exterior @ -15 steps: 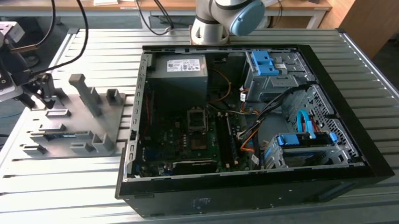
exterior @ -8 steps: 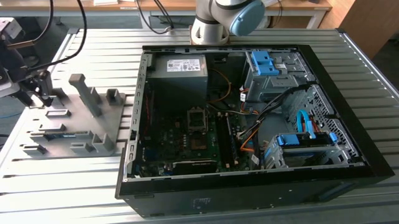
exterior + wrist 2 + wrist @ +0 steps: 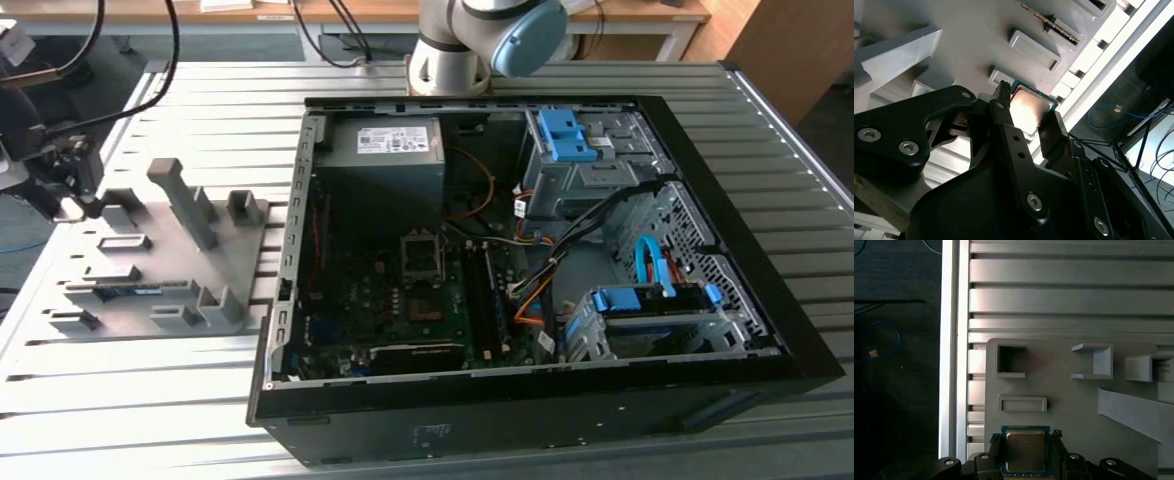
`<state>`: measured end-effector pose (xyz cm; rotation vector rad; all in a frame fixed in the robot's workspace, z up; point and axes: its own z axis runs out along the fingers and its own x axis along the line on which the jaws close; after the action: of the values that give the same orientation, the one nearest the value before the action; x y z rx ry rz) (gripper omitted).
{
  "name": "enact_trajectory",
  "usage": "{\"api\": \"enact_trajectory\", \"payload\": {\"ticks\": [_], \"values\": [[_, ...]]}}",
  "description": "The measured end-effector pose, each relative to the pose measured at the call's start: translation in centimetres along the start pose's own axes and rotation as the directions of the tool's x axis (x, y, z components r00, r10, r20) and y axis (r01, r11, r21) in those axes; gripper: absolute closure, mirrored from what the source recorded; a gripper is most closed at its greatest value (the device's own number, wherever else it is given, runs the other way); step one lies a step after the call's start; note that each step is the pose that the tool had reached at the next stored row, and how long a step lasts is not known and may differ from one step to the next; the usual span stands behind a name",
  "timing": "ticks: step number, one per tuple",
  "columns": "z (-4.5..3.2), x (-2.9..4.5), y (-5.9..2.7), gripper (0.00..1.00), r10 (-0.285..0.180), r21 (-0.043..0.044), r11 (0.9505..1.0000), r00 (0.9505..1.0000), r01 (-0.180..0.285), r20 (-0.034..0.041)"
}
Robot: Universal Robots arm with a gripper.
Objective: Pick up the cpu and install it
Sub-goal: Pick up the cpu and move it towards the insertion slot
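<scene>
Cpu [image 3: 1025, 450] front and centre in the first wrist view: silvery lid up, green border showing, held flat above the grey parts tray [image 3: 1079, 410]. The tool [image 3: 1025, 444] is right on it, black fingers [image 3: 995, 447] drawn in narrow against two opposite edges, gripping the cpu by its sides. That makes sense, because an edge grip leaves the metal top and the underside untouched and keeps the cpu square to the wrist. The second wrist view tells the same story from a slant: the cpu [image 3: 1029, 111] is caught between the fingers, with the tool [image 3: 1028, 109] closed to its width. To my eye it is already off the parts tray, though the gap underneath is hidden. In the exterior view the tool [image 3: 87, 205] hangs over the corner of the parts tray [image 3: 174, 290] farthest from the open computer case [image 3: 534, 415]. The parts tray lies on the ribbed aluminium desk [image 3: 134, 400], just beside the computer case at the exterior view's left. Its moulded pockets give each part a fixed spot, so the arm can meet the cpu at a known place. Inside the computer case, the motherboard socket [image 3: 422, 250] sits near the grey power supply [image 3: 387, 150], a metal frame around a dark recess with nothing in it that I can make out. I judge the pick-up to be in hand and the install not begun.
</scene>
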<state>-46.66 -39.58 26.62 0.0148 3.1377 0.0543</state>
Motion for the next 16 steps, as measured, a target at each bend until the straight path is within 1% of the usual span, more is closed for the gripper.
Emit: {"api": "enact_trajectory", "payload": {"ticks": [2, 6, 16], "values": [[-0.49, 0.00, 0.02, 0.53, 0.000, 0.0000, 1.0000, 1.0000, 0.000, 0.0000], [-1.79, -0.01, 0.06, 0.53, 0.000, 0.0000, 1.0000, 1.0000, 0.000, 0.0000], [-6.10, -0.02, 0.21, 0.53, 0.000, -0.0001, 1.0000, 1.0000, 0.000, 0.0000]]}}
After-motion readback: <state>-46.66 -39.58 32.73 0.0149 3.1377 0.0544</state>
